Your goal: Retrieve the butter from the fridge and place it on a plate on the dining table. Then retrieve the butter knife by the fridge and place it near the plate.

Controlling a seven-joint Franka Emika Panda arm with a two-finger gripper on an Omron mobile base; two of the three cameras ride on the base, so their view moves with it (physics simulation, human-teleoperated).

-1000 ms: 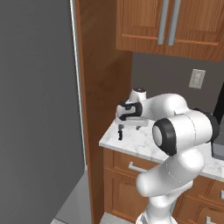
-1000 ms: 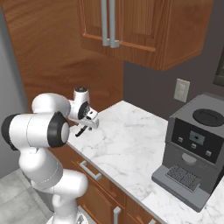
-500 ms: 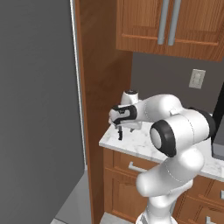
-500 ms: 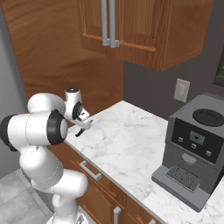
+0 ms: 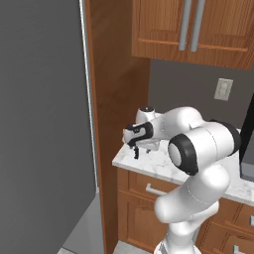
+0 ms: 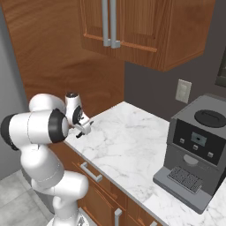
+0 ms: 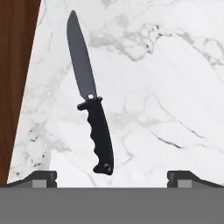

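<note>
The butter knife lies flat on the white marble counter, all dark, with its blade pointing away from the hand and its grip nearest. My gripper hovers over it, open. One fingertip stands on each side of the handle end, and neither touches the knife. The gripper hangs over the counter's left end, seen from the right side as the gripper. The grey fridge stands just beyond a wooden side panel. The butter, the plate and the dining table are out of view.
A grey coffee machine stands on the counter's right part. Wooden wall cabinets hang above, and drawers sit under the counter edge. The wooden panel runs close beside the knife's blade.
The hand has shifted slightly left and dipped lower over the counter's left end. Its jaws stay open.
</note>
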